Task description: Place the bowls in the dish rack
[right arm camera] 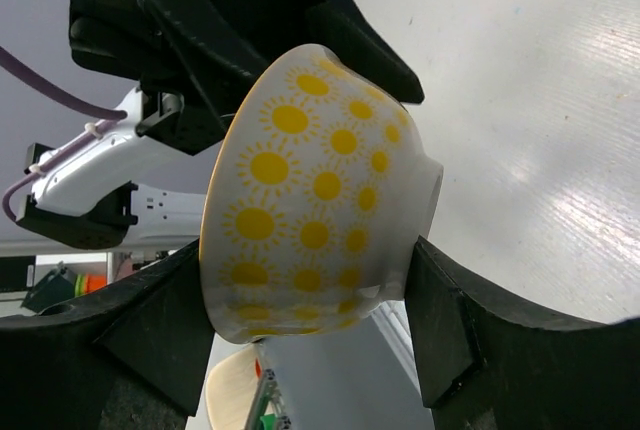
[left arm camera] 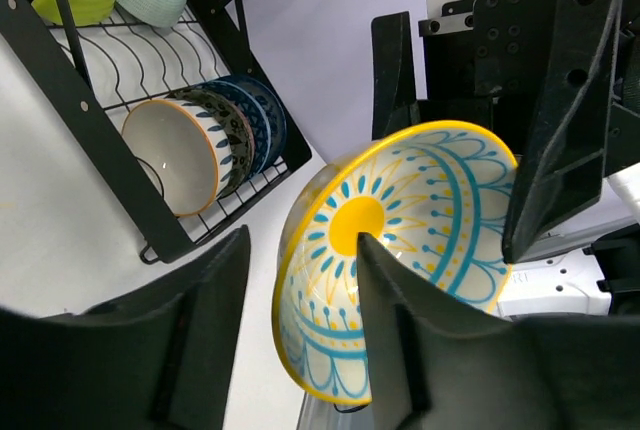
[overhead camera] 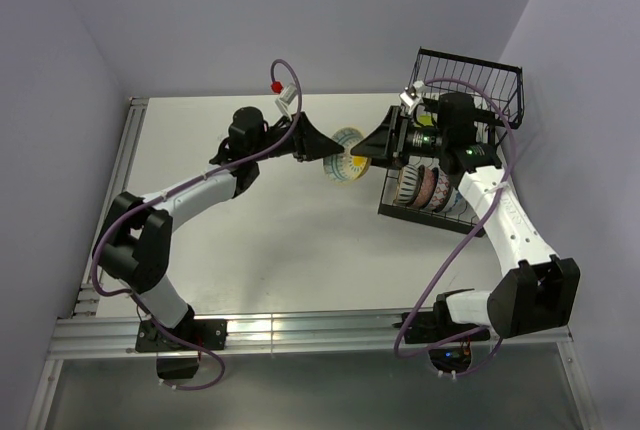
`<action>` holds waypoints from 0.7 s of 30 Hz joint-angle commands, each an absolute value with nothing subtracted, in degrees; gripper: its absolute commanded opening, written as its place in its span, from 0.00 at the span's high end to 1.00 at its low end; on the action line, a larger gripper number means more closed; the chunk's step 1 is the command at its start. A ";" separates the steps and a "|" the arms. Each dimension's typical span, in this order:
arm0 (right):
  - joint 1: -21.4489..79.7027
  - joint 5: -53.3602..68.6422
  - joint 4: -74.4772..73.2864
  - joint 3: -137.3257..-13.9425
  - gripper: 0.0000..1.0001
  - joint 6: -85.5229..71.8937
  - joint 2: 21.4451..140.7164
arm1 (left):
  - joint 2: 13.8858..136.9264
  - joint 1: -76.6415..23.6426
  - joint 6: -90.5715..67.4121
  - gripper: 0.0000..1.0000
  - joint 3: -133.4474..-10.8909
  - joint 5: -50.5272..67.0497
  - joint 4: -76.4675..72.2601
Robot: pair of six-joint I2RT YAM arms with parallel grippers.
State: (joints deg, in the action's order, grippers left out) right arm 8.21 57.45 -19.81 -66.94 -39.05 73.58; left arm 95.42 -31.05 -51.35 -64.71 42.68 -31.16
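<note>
above the surface (overhead camera: 280, 240), between the two arms, a yellow-and-blue patterned bowl (overhead camera: 345, 155) is carried in the air, on edge. it is clamped from rim to foot by the right end effector (overhead camera: 368, 148), while the left end effector (overhead camera: 322, 148) stands parted around its rim, one finger (left arm camera: 385, 350) inside. if that finger is drawn out crookedly, the glazed bowl could be levered loose and dropped. beyond, in the dish rack (overhead camera: 497, 80), the racked bowls (overhead camera: 425, 188) could be struck on insertion.
</note>
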 commanded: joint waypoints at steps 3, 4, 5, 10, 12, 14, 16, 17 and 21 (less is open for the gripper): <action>4.50 59.76 -20.03 -68.20 1.00 -34.90 70.40 | 94.04 -30.41 -47.82 0.44 -67.24 44.47 -28.48; 3.87 59.94 -20.74 -68.38 1.00 -34.11 70.23 | 93.87 -30.32 -47.20 0.42 -67.24 44.65 -27.00; 3.26 60.38 -22.48 -68.64 1.00 -33.23 69.96 | 93.61 -30.15 -46.07 0.41 -67.24 44.91 -26.37; -3.49 61.35 -31.01 -68.47 1.00 -22.52 67.33 | 93.16 -29.53 -42.81 0.29 -67.85 46.14 -22.86; -5.79 61.00 -38.56 -69.52 1.00 -14.71 66.80 | 93.16 -29.53 -40.70 0.26 -68.81 46.67 -20.48; -9.22 60.47 -43.13 -70.22 1.00 -9.95 66.45 | 93.43 -29.53 -39.03 0.22 -69.78 47.02 -18.38; -11.68 59.42 -49.29 -71.54 1.00 -3.36 66.44 | 93.60 -29.53 -37.62 0.14 -70.75 47.02 -16.10; -14.30 59.07 -51.57 -72.24 1.00 -1.08 66.79 | 93.78 -29.53 -36.14 0.12 -71.36 46.93 -15.21; -21.34 58.45 -65.54 -77.25 1.00 12.55 70.91 | 93.08 -29.71 -31.39 0.09 -72.24 45.62 -10.04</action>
